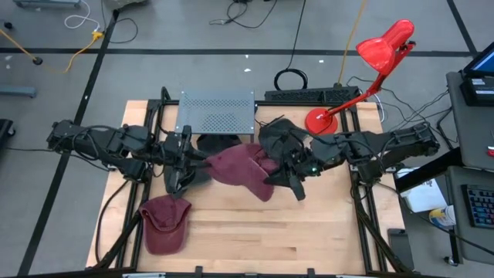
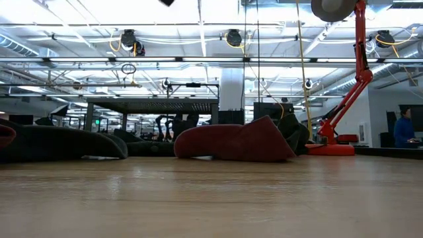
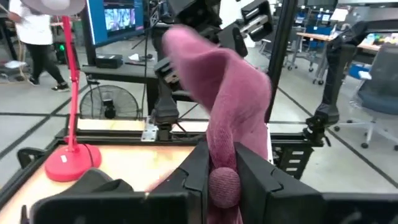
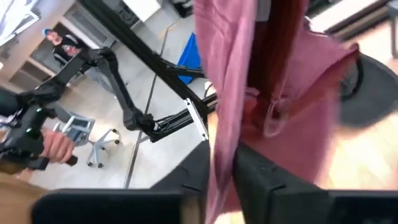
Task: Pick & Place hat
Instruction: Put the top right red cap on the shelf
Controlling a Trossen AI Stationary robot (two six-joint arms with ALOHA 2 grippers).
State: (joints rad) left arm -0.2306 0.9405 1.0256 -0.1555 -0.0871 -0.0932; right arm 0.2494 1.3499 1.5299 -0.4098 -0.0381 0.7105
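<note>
Maroon hat spans lengthwise between left end effector and right end effector, both gripping it.

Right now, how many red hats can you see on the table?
2. One maroon cloth hat sits mid-table, beneath another gripped between the left gripper and right gripper. Another maroon cap lies near the front left corner. Dark hats may hide others.

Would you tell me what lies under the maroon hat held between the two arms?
A dark hat shows behind the maroon hat; another maroon hat sits on the table beneath the fabric.
</note>
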